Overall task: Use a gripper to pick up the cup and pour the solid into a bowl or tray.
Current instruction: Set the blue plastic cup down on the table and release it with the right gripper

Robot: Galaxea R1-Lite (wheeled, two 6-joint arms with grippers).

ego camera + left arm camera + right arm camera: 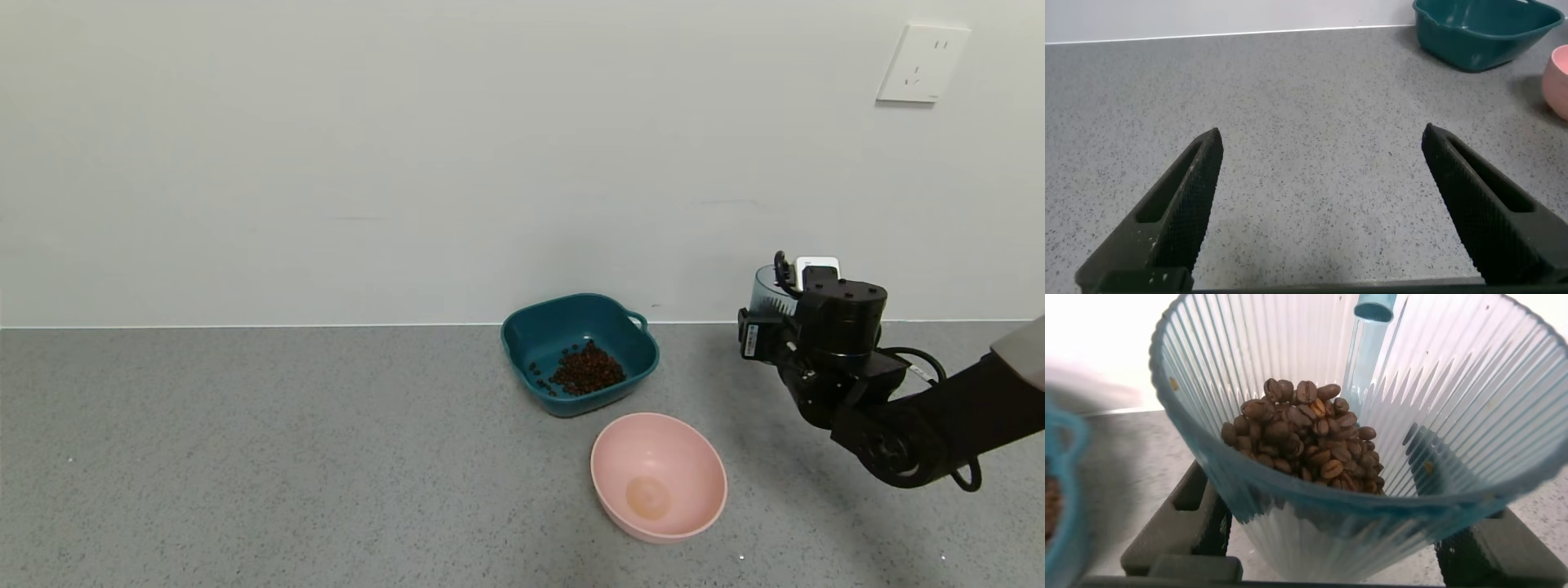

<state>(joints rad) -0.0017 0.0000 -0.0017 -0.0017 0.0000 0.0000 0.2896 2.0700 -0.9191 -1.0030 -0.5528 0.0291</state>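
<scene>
A translucent grey-blue cup [1372,449] with fine vertical ribbing is shown, filled with dark brown beans [1306,433]; more brown beans [586,369] are seen in the dark teal basin [539,327]. A pale pink bowl [658,475] is set on a grey speckled countertop [245,457] below a plain white wall [408,147]. The right gripper [775,327] is rendered black, and the left gripper [1323,204] has black cross-hatched pads [1196,196].
</scene>
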